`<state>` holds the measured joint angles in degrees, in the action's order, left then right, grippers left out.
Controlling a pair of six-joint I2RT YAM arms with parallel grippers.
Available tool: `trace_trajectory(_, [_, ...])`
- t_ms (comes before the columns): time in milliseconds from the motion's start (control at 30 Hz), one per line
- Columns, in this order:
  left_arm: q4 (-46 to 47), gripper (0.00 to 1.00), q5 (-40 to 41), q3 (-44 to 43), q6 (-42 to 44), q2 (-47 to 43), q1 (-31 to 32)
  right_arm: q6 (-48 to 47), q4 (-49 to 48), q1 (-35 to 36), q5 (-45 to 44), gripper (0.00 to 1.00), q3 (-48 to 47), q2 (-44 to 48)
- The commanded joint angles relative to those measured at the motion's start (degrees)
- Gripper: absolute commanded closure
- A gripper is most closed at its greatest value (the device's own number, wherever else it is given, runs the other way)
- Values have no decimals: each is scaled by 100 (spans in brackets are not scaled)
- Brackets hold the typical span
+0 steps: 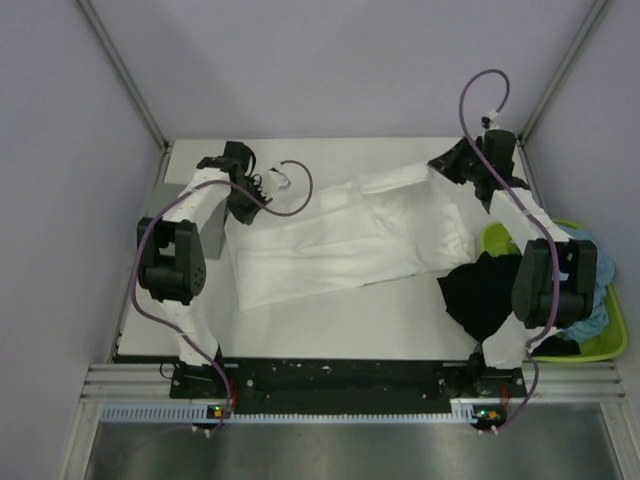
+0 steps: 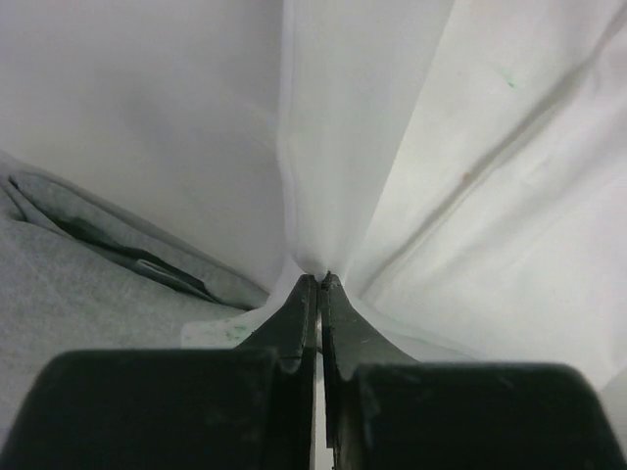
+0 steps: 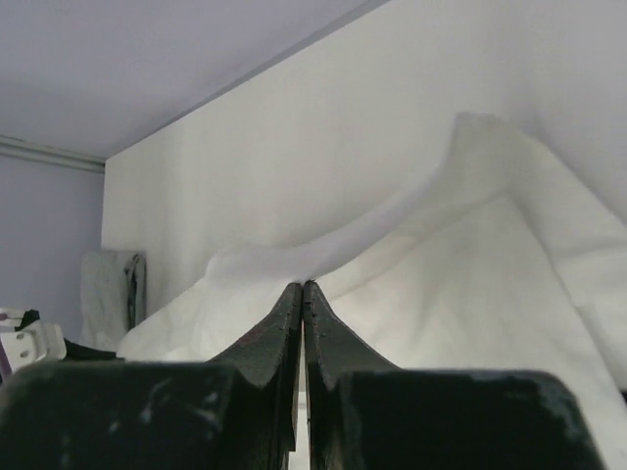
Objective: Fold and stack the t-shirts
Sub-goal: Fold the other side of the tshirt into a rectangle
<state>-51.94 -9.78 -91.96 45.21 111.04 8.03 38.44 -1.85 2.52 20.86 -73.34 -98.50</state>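
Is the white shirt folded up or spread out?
Spread out. The white shirt lies long and wrinkled across the table, pinched by the left gripper and the right gripper.

Nothing to read here: no lettering, label, brand, number or sign legible in any view, not even on the white t-shirt (image 1: pixel 330 245).

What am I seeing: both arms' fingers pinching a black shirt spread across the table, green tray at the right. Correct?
One slip: the spread one is the white shirt, not a black one, as the top view shows. The left fingers and right fingers do pinch it; the black shirt lies bunched near the green tray at the right.
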Motion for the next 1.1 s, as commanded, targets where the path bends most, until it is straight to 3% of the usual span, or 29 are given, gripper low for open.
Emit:
trace_trajectory(0, [-193, 100, 125, 678, 295, -802, 146, -617, 474, -498, 251, 100, 749, 1112])
trace_trajectory(200, [-185, 100, 380, 1514, 269, -1304, 207, -732, 782, -894, 375, 100, 1655, 1860])
trace_trajectory(533, [-614, 100, 135, 2226, 515, -1577, 620, -899, 1275, -894, 287, 100, 1744, 1913])
trace_trajectory(600, [-1009, 87, -23, 2192, 646, -1568, 656, -934, 1275, -894, 296, 100, 1735, 1870])
trace_trajectory(633, [-1280, 71, -93, 2148, 734, -1560, 656, -943, 1275, -894, 304, 100, 1718, 1835])
trace_trajectory(667, [-1518, 62, -120, 2130, 830, -1559, 656, -943, 1275, -894, 322, 100, 1727, 1799])
trace_trajectory(767, [-1801, 44, 133, 2244, 1042, -1726, 638, -961, 1274, -885, 374, 100, 1700, 1694])
trace_trajectory(933, [-1706, 39, 433, 2192, 1008, -1920, 664, -970, 1257, -894, 419, 100, 1630, 1623])
trace_trajectory(1067, [-1355, 44, -127, 1490, 368, -1709, 1155, -978, 1257, -885, 375, 100, 1437, 1483])
